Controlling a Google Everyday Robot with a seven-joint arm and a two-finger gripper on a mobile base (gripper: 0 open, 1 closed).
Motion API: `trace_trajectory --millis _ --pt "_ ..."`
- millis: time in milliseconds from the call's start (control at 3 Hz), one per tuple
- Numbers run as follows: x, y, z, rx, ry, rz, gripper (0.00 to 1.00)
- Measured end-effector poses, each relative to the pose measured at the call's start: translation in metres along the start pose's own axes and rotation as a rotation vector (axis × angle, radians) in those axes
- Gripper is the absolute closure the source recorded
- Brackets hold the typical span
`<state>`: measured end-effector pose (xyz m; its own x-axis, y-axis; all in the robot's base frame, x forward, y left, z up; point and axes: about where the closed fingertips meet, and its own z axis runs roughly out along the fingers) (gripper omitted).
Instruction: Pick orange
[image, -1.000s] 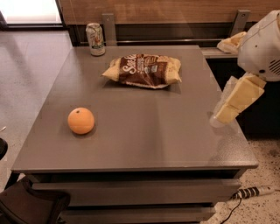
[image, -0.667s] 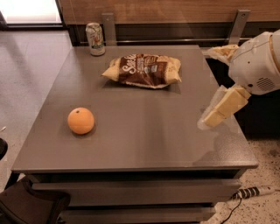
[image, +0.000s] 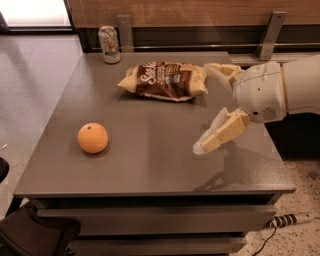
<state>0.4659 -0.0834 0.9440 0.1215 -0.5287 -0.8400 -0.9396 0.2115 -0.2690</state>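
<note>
The orange (image: 92, 138) is round with a small dark stem dimple and sits on the left front part of the grey table (image: 150, 165). My gripper (image: 203, 108) hovers over the right side of the table, far to the right of the orange, pointing left. Its two cream fingers are spread wide apart and hold nothing; one finger (image: 220, 133) is low over the table, the other is up beside the chip bag. The white arm body (image: 272, 90) comes in from the right edge.
A brown chip bag (image: 164, 80) lies at the back middle of the table, close to the upper finger. A drink can (image: 109, 44) stands at the back left corner. A wooden wall panel runs behind. A power strip (image: 285, 220) lies on the floor at the right.
My arm and gripper have moved left, from the table's right edge in over the table toward its middle. The orange, bag and can have not moved.
</note>
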Motion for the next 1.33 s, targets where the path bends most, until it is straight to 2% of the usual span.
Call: trace_trajectory --millis 333,667,1000,1333 --pt "-0.021 0.014 0.016 -0.061 -0.088 0.029 0.00" --pt "-0.021 0.014 0.016 -0.061 -0.088 0.029 0.00" --pt "-0.018 0.017 0.030 -0.075 -0.081 0.042 0.00" --pt "-0.016 0.022 0.069 -0.119 -0.095 0.067 0.00"
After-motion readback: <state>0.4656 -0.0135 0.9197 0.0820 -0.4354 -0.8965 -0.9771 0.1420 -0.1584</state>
